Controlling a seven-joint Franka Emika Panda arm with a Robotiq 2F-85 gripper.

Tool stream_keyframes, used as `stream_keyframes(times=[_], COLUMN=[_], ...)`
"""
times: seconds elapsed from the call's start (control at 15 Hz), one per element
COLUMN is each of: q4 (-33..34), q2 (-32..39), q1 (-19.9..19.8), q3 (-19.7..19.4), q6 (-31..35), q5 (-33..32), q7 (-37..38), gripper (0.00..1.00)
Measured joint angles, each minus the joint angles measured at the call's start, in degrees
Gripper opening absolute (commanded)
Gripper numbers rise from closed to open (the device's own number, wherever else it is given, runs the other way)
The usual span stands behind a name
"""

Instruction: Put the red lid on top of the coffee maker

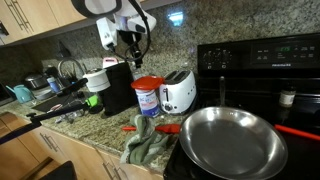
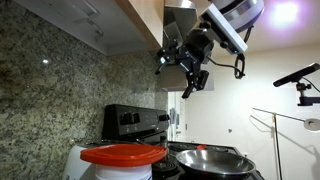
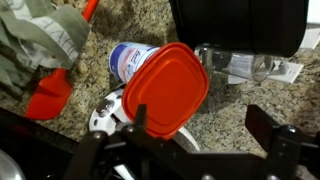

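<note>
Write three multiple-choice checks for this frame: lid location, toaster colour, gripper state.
1. Where is the red lid?
A. on the jar
B. in the pan
C. on the stove

2. What colour is the toaster?
A. black
B. white
C. red

3. What state is the gripper in?
A. shut on the lid
B. shut on the cloth
C. open, holding nothing

Key:
1 A: both exterior views show the lid capping the jar.
2 B: its body is white against the dark stove.
3 C: the wrist view shows the fingers spread with nothing between them, well above the lid.
</note>
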Motion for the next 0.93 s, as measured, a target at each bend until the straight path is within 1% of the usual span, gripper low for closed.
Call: stream_keyframes(times=[0.4, 0.53, 0.93], q4=[1.5, 1.7, 1.7], q2=[8.5, 9.6, 9.5], q1=[0.1, 0.1, 0.0], q3=[0.8, 0.8, 0.9], q6=[12.1, 12.4, 12.1], q5=[-2.2, -2.4, -2.4], q7=[-0.2, -0.2, -0.2], gripper=[1.0, 1.0, 1.0])
